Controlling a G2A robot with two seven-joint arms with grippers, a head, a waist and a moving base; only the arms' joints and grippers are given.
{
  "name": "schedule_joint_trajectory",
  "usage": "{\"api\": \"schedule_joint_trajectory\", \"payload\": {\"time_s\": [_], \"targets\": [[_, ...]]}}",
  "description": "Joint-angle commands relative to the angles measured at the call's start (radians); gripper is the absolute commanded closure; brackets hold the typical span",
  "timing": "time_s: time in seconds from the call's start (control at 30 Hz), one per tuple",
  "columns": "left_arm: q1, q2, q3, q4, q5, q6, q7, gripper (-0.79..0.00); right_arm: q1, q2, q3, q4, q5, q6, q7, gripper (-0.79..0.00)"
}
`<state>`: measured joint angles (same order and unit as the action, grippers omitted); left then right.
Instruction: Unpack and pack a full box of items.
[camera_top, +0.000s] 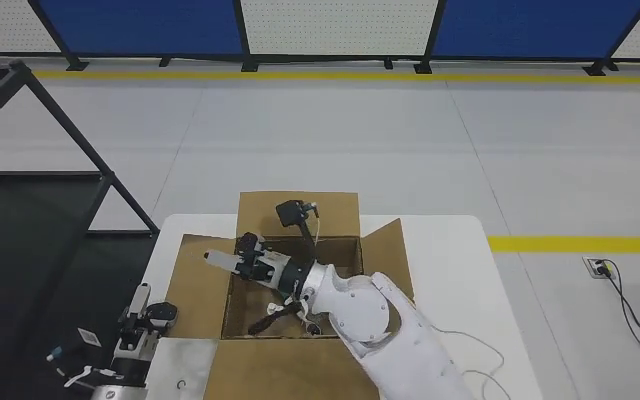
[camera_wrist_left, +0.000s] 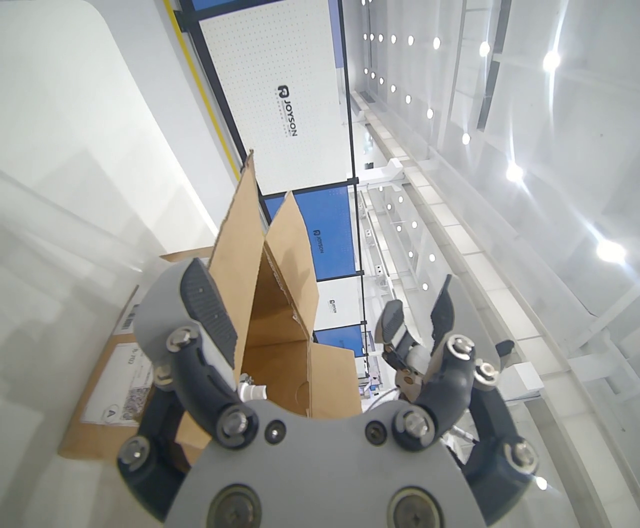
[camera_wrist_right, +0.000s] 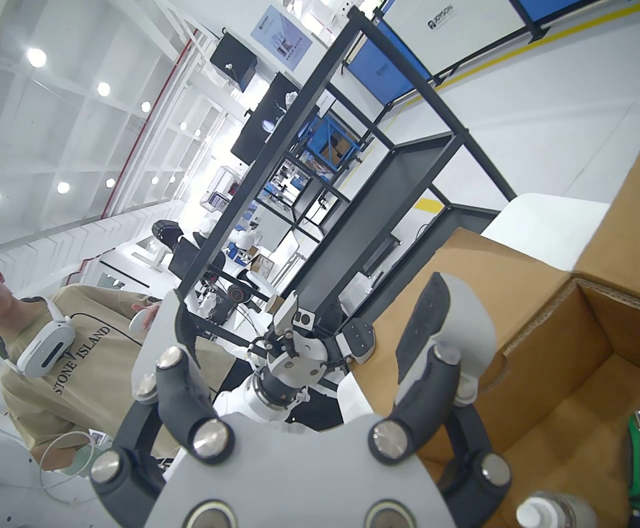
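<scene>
Box (camera_top: 195, 275), white barcode label (camera_wrist_left: 117, 385) outside

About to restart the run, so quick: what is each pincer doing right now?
Left pincer: open, holding nothing.
Right pincer: open, holding nothing.

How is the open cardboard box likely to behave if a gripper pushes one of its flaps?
A flap would probably fold at its crease rather than move the box; it looks like thin corrugated card. Pushed low on a wall, the box may well slide, since the white table looks smooth.
</scene>
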<state>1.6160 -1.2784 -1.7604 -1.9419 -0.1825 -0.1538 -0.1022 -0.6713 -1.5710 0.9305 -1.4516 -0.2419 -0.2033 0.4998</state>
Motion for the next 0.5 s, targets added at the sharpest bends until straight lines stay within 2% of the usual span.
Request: {"api": "schedule_joint_trajectory", "payload": {"time_s": [0.0,0.23,0.47], "targets": [[-0.001,0.000,0.003,0.004,0.002,0.006,-0.008,-0.785,-0.060,0.015,0.042,-0.112,-0.026,0.022,0.030,-0.785],[-0.022,0.003,0.028,0.031,0.057,0.063,-0.050,-0.785,-0.212,0.049,0.127,-0.354,-0.098,0.058,0.091,-0.785],[-0.045,0.005,0.055,0.059,0.096,0.079,-0.083,-0.785,-0.257,0.060,0.138,-0.398,-0.108,0.077,0.112,-0.785]]}}
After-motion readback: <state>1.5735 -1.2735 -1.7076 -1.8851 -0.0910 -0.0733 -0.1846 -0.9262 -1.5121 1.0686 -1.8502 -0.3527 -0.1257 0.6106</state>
